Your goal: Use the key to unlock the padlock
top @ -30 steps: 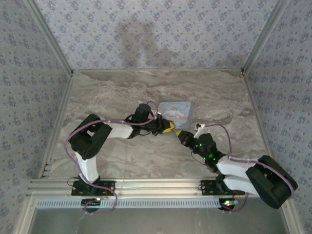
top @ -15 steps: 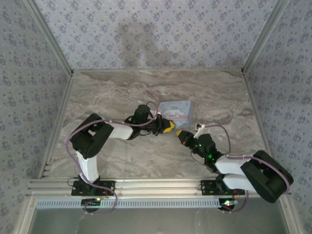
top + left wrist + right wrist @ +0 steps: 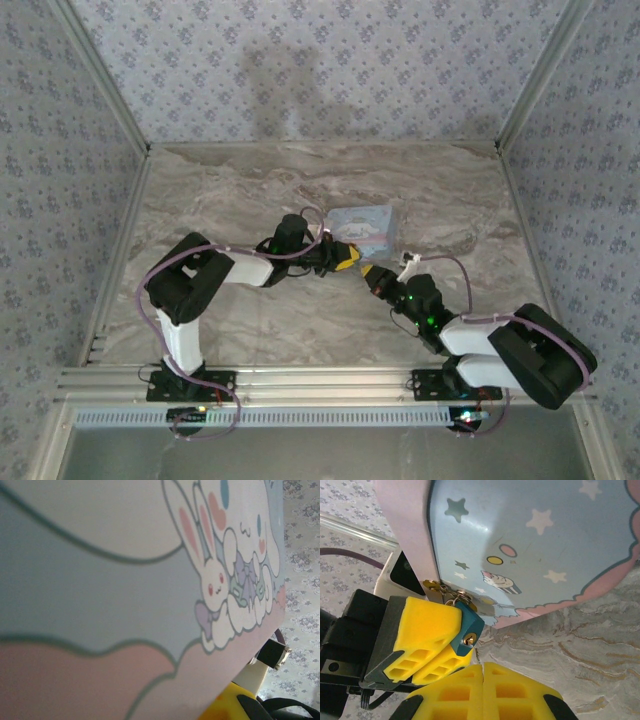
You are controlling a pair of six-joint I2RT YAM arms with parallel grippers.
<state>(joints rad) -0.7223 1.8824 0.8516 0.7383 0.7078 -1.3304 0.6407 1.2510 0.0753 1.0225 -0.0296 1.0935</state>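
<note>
**Right claw** [image 3: 482, 669]: fingers are pressing flat together and pinching a thin metal sliver, judged to be the key [image 3: 477, 656]. Its tip is pointing up at the padlock [image 3: 468, 626].

**Left claw** [image 3: 454, 636]: yellow fingers are clamping the padlock's teal body and presenting its gold keyhole [image 3: 468, 638] to the key.

**Padlock, location:** it is hanging at the near corner of the light blue cartoon tin [image 3: 530, 545], apparently by its shackle on the tin's catch. This is mid-tabletop, between the two claws.

**Change over the last second:** in the top view the right arm's elbow is folding inward, and its claw is creeping slightly nearer the left one. The left arm is keeping its pose.

**Meaning:** the work is at fine alignment. The key tip is sitting just below the keyhole and is not yet entering it, so insertion and the turn are still outstanding.

**Surface:** the tabletop [image 3: 230, 190] is showing a grey-beige marble pattern.

**Room:** floral blue-grey wall panels [image 3: 300, 60] are enclosing three sides, and an aluminium rail [image 3: 320, 382] is running along the near edge.
</note>
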